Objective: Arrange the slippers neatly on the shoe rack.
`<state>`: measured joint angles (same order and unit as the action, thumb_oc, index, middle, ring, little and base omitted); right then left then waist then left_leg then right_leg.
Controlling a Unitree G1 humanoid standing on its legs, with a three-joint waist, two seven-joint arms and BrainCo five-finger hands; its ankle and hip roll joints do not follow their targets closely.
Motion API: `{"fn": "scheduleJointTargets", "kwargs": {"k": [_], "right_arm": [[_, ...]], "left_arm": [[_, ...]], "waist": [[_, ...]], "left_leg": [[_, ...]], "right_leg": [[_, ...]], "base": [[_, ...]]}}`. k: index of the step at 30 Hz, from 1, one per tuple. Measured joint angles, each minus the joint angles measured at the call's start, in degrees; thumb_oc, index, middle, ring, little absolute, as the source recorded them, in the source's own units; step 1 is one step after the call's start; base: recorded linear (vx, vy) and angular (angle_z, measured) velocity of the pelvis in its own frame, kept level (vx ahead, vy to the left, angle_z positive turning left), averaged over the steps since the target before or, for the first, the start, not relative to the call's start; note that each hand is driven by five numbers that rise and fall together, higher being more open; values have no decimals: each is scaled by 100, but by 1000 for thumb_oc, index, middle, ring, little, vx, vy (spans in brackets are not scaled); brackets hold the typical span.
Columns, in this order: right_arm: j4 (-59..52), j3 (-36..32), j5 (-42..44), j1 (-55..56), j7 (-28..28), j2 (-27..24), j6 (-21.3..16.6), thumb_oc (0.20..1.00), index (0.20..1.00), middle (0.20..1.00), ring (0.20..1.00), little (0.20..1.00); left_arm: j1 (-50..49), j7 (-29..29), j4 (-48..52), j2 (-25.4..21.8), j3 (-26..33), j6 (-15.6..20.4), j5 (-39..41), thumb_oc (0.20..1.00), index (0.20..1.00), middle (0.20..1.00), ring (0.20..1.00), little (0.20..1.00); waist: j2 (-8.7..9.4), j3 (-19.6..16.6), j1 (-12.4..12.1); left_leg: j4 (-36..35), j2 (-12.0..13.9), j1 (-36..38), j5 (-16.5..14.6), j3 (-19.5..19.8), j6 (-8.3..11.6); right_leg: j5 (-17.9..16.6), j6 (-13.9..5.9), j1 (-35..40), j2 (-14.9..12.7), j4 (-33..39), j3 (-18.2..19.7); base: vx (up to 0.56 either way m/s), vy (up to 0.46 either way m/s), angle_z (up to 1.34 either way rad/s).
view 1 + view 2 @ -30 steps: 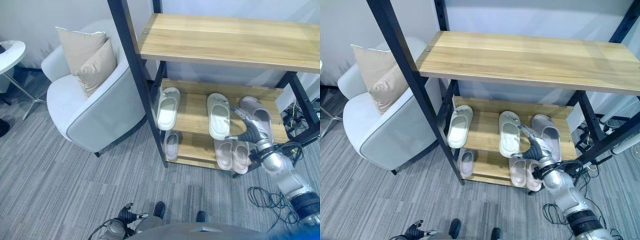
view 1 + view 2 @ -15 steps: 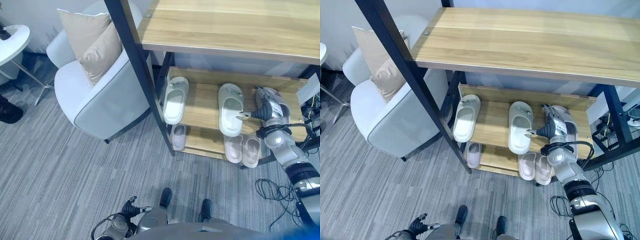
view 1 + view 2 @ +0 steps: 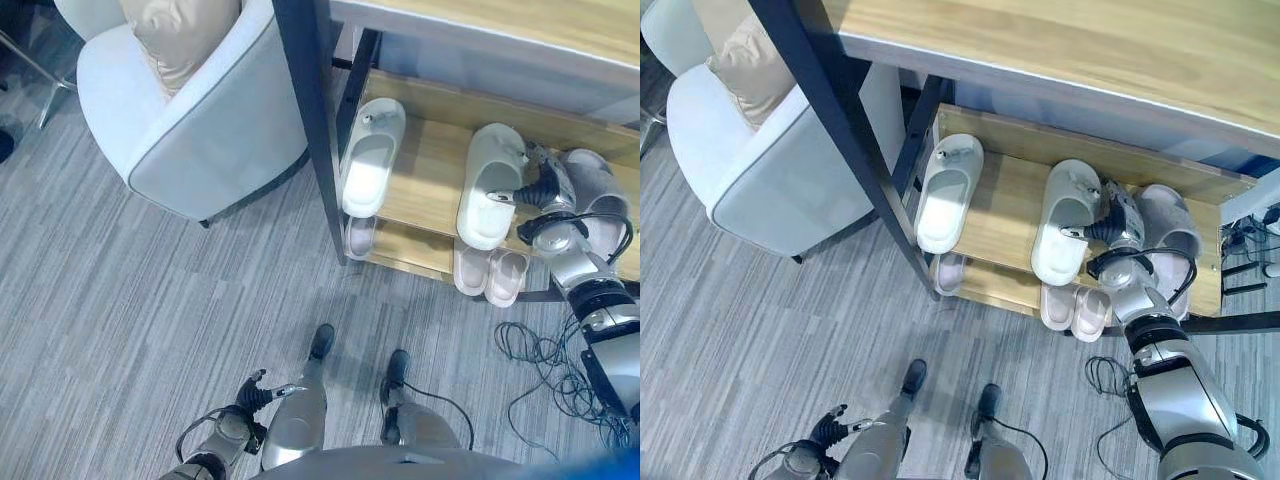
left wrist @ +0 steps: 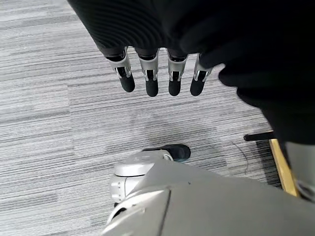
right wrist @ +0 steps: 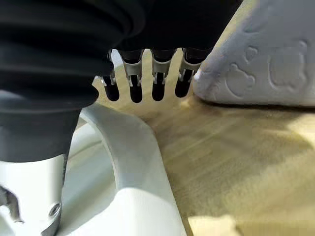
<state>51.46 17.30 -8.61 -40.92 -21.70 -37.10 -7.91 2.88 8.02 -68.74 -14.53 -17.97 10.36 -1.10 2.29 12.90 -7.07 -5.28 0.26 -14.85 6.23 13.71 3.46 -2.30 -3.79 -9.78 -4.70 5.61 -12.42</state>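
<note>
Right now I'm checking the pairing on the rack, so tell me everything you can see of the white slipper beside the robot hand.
The white slipper is a closed-toe slide with a broad strap, apparently soft foam. It lies sole-down on the middle shelf, its near end overhanging the front edge. The right robot hand is at its right side, thumb over the footbed, straight fingers on the wood; contact is unclear. A grey slipper lies further right.

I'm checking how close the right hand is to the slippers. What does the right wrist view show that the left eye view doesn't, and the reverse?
Right wrist view: the right hand's straight fingers above the bare wood between the white slipper's strap and the grey slipper's embossed side.

Left eye view: more of the shoe rack, another white slipper at its left end, a pale pair on the lower shelf, the armchair.

Both: the hand between those two slippers.
</note>
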Motion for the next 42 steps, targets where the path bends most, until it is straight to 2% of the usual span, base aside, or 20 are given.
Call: {"fn": "scheduleJointTargets", "kwargs": {"k": [1,4,5,9,17,23,28,29,35,38,39,42], "right_arm": [[-25,9,48,2,-16,6,-3,200,200,200,200,200],[-126,-212,50,39,-366,4,82,200,200,200,200,200],[-154,-300,48,40,-423,5,84,200,200,200,200,200],[-600,-369,34,250,-541,72,133,200,200,200,200,200],[-1135,-554,-401,748,-820,572,245,200,200,200,200,200],[-1111,-651,-395,745,-966,787,297,200,200,200,200,200],[-655,-763,-229,531,-1058,941,325,200,200,200,200,200],[-405,-763,-55,364,-1066,974,333,200,200,200,200,200],[-61,-759,402,119,-995,938,421,200,200,200,200,200],[-64,-426,628,-489,-848,851,452,200,200,200,200,200],[-53,-425,628,-489,-815,890,452,1000,1000,1000,1000,1000],[-29,-556,926,-416,-794,948,445,1000,1000,1000,1000,1000]], "left_arm": [[3,1,0,1,0,0,1,1000,1000,1000,1000,1000],[11,103,73,-13,17,5,43,1000,1000,1000,1000,1000],[12,112,164,-19,4,2,41,1000,1000,1000,1000,1000],[52,119,179,-4,1,-13,34,1000,1000,1000,1000,1000],[60,189,166,-29,-1,-22,-16,1000,1000,1000,1000,1000],[54,201,156,-45,5,-23,-16,1000,1000,1000,1000,1000],[63,288,152,11,-64,-103,-15,1000,1000,1000,1000,1000],[79,353,145,-12,-238,-106,-16,1000,1000,1000,1000,1000],[85,361,23,-7,-347,-106,-68,1000,1000,1000,1000,1000],[119,361,-8,-23,-408,-103,-61,1000,1000,1000,1000,1000],[124,361,-8,-4,-408,-105,-60,1000,1000,1000,1000,1000],[156,361,-8,33,-426,-111,-57,1000,1000,1000,1000,1000]], "waist": [[1,1,-2],[63,35,-87],[88,49,-190],[108,60,-311],[175,71,-286],[223,44,-302],[255,-32,-338],[238,-81,-343],[217,-312,-342],[197,-317,-388],[190,-312,-403],[186,-309,-459]], "left_leg": [[0,2,-14,16,20,9],[7,-9,-129,57,240,24],[8,-24,-124,68,244,10],[10,-68,-85,77,259,-1],[9,-129,-6,101,245,-23],[9,-163,-13,107,259,-26],[19,-186,-24,111,263,-29],[19,-197,-34,111,264,-29],[58,-242,-190,125,309,-34],[49,-253,-275,146,313,-36],[47,-262,-277,148,311,-39],[46,-279,-306,149,336,-39]], "right_leg": [[-11,1,-7,5,1,-19],[5,-20,-13,16,-9,-230],[5,-21,-10,-1,-24,-234],[4,-22,43,-68,-25,-256],[-16,-69,121,-129,-14,-268],[-19,-72,118,-142,-25,-273],[-21,-73,116,-161,-25,-279],[-22,-74,108,-170,-25,-279],[-30,-94,2,-225,-25,-348],[-50,-112,-90,-236,-24,-343],[-49,-113,-93,-248,-25,-342],[-41,-125,-107,-261,-23,-375]], "base": [[33,26,8],[27,17,30],[13,17,26],[10,13,4],[0,0,0],[-2,11,0],[-6,26,1],[5,46,1],[5,13,5],[10,24,1],[0,0,0],[4,6,4]]}}
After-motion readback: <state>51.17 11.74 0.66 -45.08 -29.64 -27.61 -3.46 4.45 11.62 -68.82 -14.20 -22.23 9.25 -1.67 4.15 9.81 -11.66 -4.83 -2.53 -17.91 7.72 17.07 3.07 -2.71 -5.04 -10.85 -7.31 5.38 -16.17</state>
